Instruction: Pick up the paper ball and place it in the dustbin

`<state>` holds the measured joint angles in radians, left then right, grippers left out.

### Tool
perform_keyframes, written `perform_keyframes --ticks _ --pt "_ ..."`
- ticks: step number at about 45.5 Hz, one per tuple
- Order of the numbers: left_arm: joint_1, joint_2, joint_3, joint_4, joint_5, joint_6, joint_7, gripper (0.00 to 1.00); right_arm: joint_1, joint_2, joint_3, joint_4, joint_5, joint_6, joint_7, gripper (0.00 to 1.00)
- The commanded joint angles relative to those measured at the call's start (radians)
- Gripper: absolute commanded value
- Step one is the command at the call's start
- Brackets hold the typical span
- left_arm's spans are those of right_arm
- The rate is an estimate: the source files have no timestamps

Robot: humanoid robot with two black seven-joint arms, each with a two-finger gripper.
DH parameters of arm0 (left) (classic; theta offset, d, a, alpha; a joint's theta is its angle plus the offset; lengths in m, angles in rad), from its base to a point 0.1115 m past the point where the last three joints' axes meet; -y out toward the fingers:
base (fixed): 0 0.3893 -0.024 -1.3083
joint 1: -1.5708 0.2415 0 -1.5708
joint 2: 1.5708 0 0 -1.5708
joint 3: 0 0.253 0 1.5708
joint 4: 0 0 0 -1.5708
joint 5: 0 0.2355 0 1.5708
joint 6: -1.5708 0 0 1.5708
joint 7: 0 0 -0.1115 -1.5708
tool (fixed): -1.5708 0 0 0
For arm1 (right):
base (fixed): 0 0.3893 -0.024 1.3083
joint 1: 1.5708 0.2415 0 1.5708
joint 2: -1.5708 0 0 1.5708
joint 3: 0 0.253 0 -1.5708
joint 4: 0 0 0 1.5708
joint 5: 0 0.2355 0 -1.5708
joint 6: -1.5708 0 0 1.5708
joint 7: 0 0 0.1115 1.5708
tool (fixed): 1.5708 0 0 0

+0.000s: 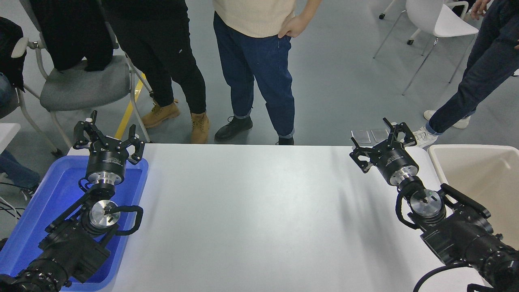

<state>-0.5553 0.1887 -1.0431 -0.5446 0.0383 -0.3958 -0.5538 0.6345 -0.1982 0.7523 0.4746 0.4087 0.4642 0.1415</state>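
Observation:
The paper ball is out of view. The cream-beige dustbin (478, 151) stands off the table's right edge, and what shows of its inside is bare. My right gripper (381, 141) hovers open over the table's far right corner, just left of the dustbin, with nothing between its fingers. My left gripper (108, 137) is parked open above the far end of the blue tray (48, 190) at the left, also holding nothing.
Several people stand along the table's far side, legs and shoes close to its edge. A grey chair (77, 87) is at the far left and a white chair (440, 22) at the far right. The white table (259, 215) spans the middle.

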Motion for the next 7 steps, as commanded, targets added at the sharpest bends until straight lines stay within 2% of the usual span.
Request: perform_keyframes --ticks 1,7 --pt "0.000 0.000 0.000 0.000 0.000 0.000 0.000 0.99 -0.013 0.003 0.001 -0.008 0.004 0.024 0.000 1.00" --pt "0.000 0.000 0.000 0.000 0.000 0.000 0.000 0.99 -0.016 0.000 -0.001 -0.022 0.004 0.039 0.000 1.00"
